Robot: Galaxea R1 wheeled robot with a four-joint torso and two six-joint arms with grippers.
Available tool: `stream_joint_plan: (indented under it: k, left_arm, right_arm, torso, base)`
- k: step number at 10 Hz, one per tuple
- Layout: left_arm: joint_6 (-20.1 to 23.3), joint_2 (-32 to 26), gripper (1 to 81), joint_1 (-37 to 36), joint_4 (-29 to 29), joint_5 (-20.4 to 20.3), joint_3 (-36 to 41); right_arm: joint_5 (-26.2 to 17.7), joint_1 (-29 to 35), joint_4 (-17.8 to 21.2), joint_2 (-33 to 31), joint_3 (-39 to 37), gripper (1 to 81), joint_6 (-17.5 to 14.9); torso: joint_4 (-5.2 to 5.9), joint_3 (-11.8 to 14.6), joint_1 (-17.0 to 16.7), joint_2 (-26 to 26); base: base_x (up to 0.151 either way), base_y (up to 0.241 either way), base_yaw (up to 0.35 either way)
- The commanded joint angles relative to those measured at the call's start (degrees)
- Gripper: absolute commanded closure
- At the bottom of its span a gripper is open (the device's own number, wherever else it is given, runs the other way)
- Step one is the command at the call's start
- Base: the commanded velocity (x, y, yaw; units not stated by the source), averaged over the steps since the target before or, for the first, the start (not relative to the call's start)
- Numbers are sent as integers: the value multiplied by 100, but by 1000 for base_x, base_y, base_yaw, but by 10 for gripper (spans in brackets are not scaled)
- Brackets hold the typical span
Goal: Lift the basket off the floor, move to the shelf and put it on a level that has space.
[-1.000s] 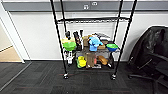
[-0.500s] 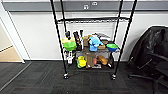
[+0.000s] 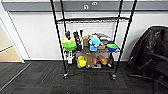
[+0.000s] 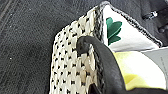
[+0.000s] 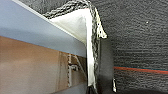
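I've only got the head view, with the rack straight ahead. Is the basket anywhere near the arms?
Observer: Yes. The left wrist view has the basket close up, showing its woven side and a dark loop handle.
Operator: Anything in it?
Observer: Something yellow lies inside, next to the pale lining, which has a green leaf print.
Operator: And the right wrist view?
Observer: It shows a corner of the basket, and beyond it dark carpet crossed by a thin red line.
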Motion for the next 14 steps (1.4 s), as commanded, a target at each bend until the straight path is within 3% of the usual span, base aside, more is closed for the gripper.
stream_joint_plan:
  k: [1, 2, 4, 8, 9, 12, 14]
  left_arm:
    - [-25, -185, 811, -813, -6, 189, 410]
    - [-25, -149, 811, -848, 38, 189, 411]
    - [-16, 70, 811, -1041, -14, 821, 15]
    - [-16, -52, 811, -1051, -32, 857, 321]
    - [-16, -113, 811, -1051, -24, 857, 444]
    - [-16, -290, 811, -1077, 3, 857, 832]
    - [-16, -343, 811, -1086, 12, 857, 929]
  right_arm:
    - [-123, 792, 673, -615, 1084, 811, 42]
    - [-105, 757, 744, -828, 1403, 811, 42]
    - [211, 661, 911, -1285, 2036, 811, 42]
    - [510, 467, 1131, -1636, 2387, 811, 42]
    - [510, 441, 1148, -1654, 2422, 811, 50]
    - [642, 361, 1272, -1768, 2580, 811, 50]
    - [642, 361, 1316, -1848, 2713, 811, 50]
  torso:
    - [0, 0, 0, 0]
    - [0, 0, 0, 0]
    - [0, 0, 0, 0]
    - [0, -2, 0, 0]
    - [0, -2, -369, 573]
    - [0, -2, -487, 761]
    - [-489, 294, -719, 1134]
  base:
    - [0, 0, 0]
    - [0, 0, 0]
    - [0, 0, 0]
    - [0, 0, 0]
    - [0, 0, 0]
    - [0, 0, 0]
    - [0, 0, 0]
